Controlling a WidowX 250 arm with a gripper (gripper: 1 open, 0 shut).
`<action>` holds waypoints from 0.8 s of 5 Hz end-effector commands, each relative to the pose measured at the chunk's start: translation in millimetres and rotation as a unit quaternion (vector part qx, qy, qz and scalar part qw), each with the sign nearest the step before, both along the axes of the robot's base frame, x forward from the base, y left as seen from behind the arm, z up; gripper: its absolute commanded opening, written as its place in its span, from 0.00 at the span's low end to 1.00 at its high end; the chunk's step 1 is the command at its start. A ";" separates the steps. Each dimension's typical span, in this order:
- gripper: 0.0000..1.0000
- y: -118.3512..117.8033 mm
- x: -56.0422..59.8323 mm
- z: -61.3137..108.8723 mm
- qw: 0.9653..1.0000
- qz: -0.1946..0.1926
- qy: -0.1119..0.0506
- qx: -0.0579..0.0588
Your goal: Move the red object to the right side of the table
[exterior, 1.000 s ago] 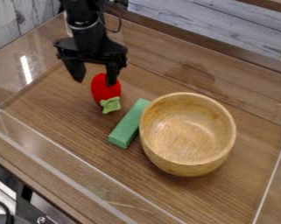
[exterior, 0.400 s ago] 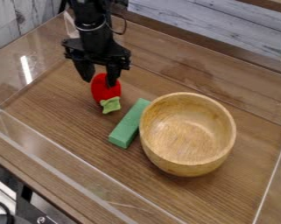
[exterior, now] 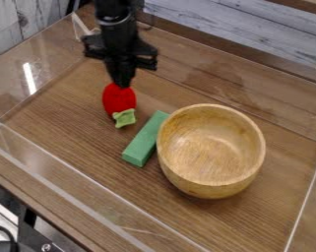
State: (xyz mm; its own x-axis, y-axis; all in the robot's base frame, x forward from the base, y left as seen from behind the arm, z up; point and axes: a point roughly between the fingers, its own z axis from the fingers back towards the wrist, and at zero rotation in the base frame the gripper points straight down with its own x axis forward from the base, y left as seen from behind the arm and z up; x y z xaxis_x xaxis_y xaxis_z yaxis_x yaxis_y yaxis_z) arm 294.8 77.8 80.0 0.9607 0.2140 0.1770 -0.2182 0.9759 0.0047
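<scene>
The red object, a small strawberry-like toy with a green leafy stub at its near end, lies on the brown wood-grain table left of centre. My gripper points straight down right over it. Its dark fingers are drawn together at the toy's upper part, and the tips are partly hidden against the red. The toy still rests on the tabletop.
A green rectangular block lies just to the right of the toy, touching the wooden bowl, which fills the right-centre. Low clear acrylic walls border the table on all sides.
The gripper slid slightly right over the toy, its wrist rolled a little, and its fingers went from spread around the toy to shut.
</scene>
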 end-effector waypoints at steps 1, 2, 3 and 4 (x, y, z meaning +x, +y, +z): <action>0.00 -25.2 25.1 40.0 0.999 -0.018 -0.051 -0.002; 1.00 -23.8 21.9 25.8 0.999 -0.026 -0.039 0.004; 1.00 -3.1 14.4 22.1 0.999 0.016 -0.030 0.010; 1.00 23.5 8.4 16.0 0.998 0.063 -0.023 0.018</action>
State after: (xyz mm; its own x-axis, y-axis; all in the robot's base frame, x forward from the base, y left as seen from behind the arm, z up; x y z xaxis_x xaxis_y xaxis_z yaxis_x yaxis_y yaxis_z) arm 299.5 98.6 84.9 0.9256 0.3269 0.1907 -0.3378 0.9409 0.0268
